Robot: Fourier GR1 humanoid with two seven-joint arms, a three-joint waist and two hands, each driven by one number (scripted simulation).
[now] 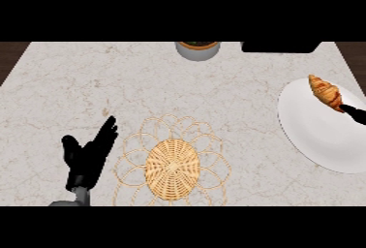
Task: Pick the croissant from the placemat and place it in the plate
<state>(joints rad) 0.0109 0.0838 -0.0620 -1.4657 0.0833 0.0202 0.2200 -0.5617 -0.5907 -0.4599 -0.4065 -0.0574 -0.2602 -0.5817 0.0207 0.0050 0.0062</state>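
The golden-brown croissant (325,92) is at the far rim of the white plate (322,138) on the right, its far tip reaching past the plate's edge. Only a small black part of my right hand (355,114) shows at the right edge, touching the croissant's near end; the remainder is out of view. The round wicker placemat (173,167) with looped edging lies at the lower middle with nothing on it. My left hand (87,157) rests open at the lower left, fingers up, just left of the placemat.
A grey pot with an orange rim (197,49) stands at the counter's far edge. A dark object (280,47) sits at the far right edge. Pale marble counter (107,87) stretches between them and the placemat.
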